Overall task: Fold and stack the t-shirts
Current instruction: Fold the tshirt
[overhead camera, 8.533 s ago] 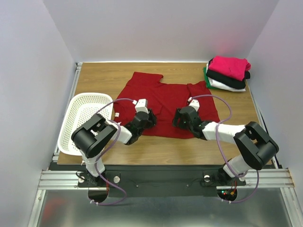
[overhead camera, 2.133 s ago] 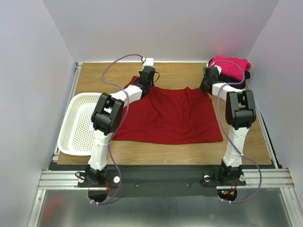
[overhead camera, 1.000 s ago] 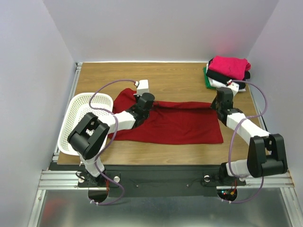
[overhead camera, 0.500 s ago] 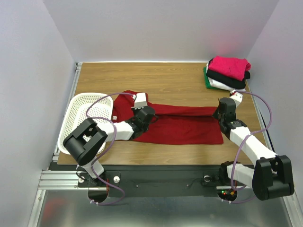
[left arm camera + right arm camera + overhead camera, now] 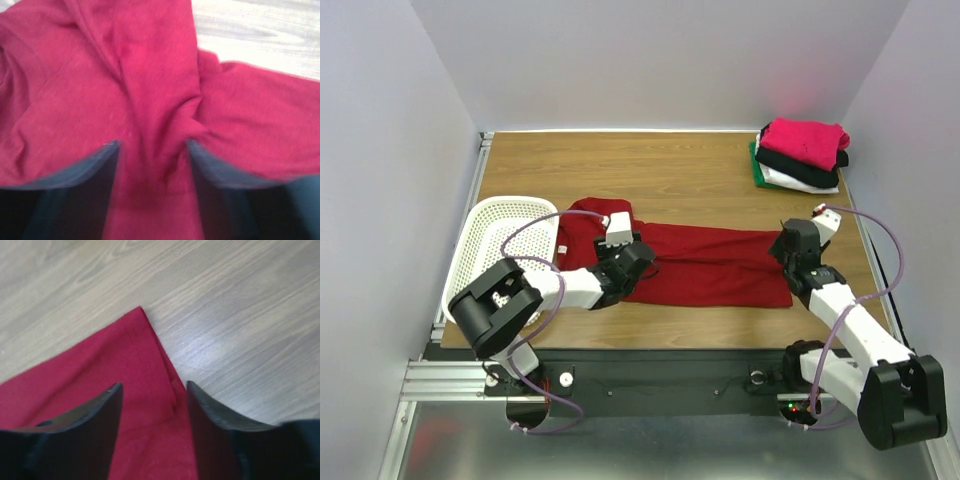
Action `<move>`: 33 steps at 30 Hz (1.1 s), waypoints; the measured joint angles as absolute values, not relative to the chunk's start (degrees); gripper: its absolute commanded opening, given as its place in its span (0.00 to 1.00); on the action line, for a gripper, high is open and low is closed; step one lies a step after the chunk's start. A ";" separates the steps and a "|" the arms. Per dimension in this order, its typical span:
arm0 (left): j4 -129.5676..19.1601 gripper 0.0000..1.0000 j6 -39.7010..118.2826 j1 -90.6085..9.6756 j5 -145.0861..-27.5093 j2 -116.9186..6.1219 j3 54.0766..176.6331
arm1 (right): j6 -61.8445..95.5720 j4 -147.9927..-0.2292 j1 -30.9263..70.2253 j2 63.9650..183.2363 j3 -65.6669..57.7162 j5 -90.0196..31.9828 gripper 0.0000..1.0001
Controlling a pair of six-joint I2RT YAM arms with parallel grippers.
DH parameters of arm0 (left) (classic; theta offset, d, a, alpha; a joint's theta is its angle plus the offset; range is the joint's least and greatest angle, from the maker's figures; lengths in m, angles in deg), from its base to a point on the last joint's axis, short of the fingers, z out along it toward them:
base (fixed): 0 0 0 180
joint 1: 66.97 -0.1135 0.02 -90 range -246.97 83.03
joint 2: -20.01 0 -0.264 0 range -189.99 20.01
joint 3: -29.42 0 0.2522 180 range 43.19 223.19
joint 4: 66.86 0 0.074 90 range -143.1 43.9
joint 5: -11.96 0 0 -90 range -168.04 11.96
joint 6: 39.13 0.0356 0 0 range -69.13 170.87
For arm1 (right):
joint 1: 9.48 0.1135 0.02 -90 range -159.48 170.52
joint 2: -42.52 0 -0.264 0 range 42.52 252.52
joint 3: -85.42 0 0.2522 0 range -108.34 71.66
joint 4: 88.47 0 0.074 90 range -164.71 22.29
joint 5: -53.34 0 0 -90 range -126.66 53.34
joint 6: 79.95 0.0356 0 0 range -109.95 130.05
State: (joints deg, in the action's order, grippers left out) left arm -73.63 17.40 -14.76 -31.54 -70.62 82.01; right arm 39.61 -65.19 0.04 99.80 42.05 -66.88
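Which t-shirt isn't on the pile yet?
The dark red t-shirt, lying alone in a long band mid-table; the other t-shirts sit stacked at the far right corner.

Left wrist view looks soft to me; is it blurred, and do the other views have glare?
Left wrist view: blurred, the dark red cloth t-shirt and claw fingers smeared. Right wrist view: sharper, with a pale sheen on the wooden table. Top external view: sharp, evenly lit, no strong glare.
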 measured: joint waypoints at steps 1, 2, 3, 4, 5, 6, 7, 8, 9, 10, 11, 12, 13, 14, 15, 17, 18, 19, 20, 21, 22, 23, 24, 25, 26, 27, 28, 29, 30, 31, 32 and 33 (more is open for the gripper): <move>-72.80 0.81 16.92 -14.45 -31.38 -70.12 81.71 | 39.50 -64.73 0.06 98.92 42.05 -67.20 0.64; -72.04 0.84 16.39 -14.10 -31.25 -69.22 81.23 | 39.57 -64.34 0.06 97.79 42.05 -67.62 0.65; -71.19 0.85 16.19 -13.51 -31.16 -67.82 80.68 | 39.57 -64.27 0.11 96.95 42.05 -67.82 0.66; -70.57 0.87 15.80 -13.01 -31.27 -66.19 80.20 | 39.57 -64.23 0.24 95.99 42.05 -68.06 0.66; -70.18 0.88 15.67 -12.62 -31.27 -64.83 79.89 | 39.57 -64.23 0.35 95.36 42.05 -68.23 0.66; -69.92 0.88 15.63 -12.31 -31.32 -63.21 79.57 | 39.55 -64.20 0.37 95.21 42.01 -68.23 0.66; -69.77 0.89 15.63 -12.05 -31.32 -61.57 79.50 | 39.48 -64.14 0.37 95.36 41.75 -68.23 0.66; -69.94 0.89 15.76 -11.94 -31.30 -60.66 79.50 | 39.39 -64.16 0.37 96.17 41.18 -68.23 0.66; -70.44 0.89 16.28 -12.03 -31.27 -59.58 79.50 | 39.39 -64.31 0.37 97.13 40.74 -68.21 0.66; -71.06 0.89 17.02 -12.25 -31.36 -58.91 79.54 | 39.22 -64.47 0.37 98.33 40.17 -67.97 0.68; -71.60 0.89 17.64 -12.77 -31.54 -58.49 79.70 | 39.20 -64.88 0.39 100.06 39.45 -67.71 0.68; -72.21 0.89 18.36 -13.62 -31.91 -58.54 79.98 | 39.17 -65.19 0.39 102.33 38.64 -67.60 0.69; -72.52 0.89 19.21 -14.32 -32.37 -58.91 80.42 | 39.17 -65.38 0.39 103.34 38.29 -67.47 0.69; -73.09 0.89 20.06 -15.50 -33.00 -59.96 81.27 | 39.20 -66.02 0.41 106.33 37.35 -67.23 0.69; -73.59 0.89 20.89 -16.38 -33.63 -61.20 82.23 | 39.22 -66.17 0.41 107.80 36.85 -67.10 0.69; -74.20 0.89 22.27 -17.41 -34.86 -63.96 84.29 | 39.24 -66.67 0.41 111.80 35.54 -67.07 0.69; -74.62 0.89 22.95 -17.69 -35.51 -65.51 85.34 | 39.26 -66.96 0.43 113.48 35.08 -67.07 0.69; -74.92 0.89 23.71 -17.86 -36.58 -67.43 86.74 | 39.30 -67.18 0.43 114.86 34.71 -67.10 0.68; -75.25 0.89 24.17 -17.86 -37.44 -68.52 87.35 | 39.41 -67.57 0.43 116.91 34.19 -67.12 0.68; -75.67 0.89 24.74 -17.93 -38.27 -69.75 87.96 | 39.46 -67.68 0.43 117.98 33.94 -67.14 0.68; -75.89 0.89 25.00 -17.97 -38.90 -70.51 88.29 | 39.48 -67.81 0.41 119.29 33.64 -67.27 0.68; -76.17 0.89 25.37 -18.08 -39.62 -71.26 88.64 | 39.52 -67.90 0.41 120.19 33.46 -67.34 0.68; -76.45 0.89 25.64 -18.35 -40.56 -71.96 88.86 | 39.57 -67.92 0.39 121.76 33.03 -67.53 0.67; -76.87 0.89 26.01 -18.72 -41.39 -72.65 89.01 | 39.63 -67.90 0.35 123.07 32.68 -67.60 0.66; -77.07 0.89 26.27 -19.11 -41.94 -72.98 89.07 | 39.68 -67.92 0.24 124.28 32.31 -67.64 0.64; -77.31 0.89 26.45 -19.42 -42.38 -73.27 89.07 | 39.70 -67.96 0.19 125.43 31.93 -67.66 0.63; -77.44 0.89 26.62 -19.63 -42.68 -73.51 89.07 | 39.74 -68.03 0.08 126.61 31.54 -67.69 0.62; -77.68 0.89 26.84 -19.92 -42.92 -73.77 89.07 | 39.85 -68.07 -0.07 128.04 30.99 -67.66 0.60; -77.81 0.89 27.01 -20.16 -43.14 -74.08 89.10 | 39.89 -68.09 -0.16 129.13 30.51 -67.69 0.58; -77.90 0.89 27.17 -20.38 -43.36 -74.38 89.10 | 39.92 -68.23 -0.31 130.24 30.05 -67.66 0.57; -78.01 0.89 27.34 -20.60 -43.60 -74.75 89.10 | 39.94 -68.29 -0.48 131.55 29.35 -67.62 0.53; -78.16 0.89 27.49 -20.68 -43.86 -75.15 89.10 | 40.11 -68.47 -0.68 132.67 28.50 -67.64 0.51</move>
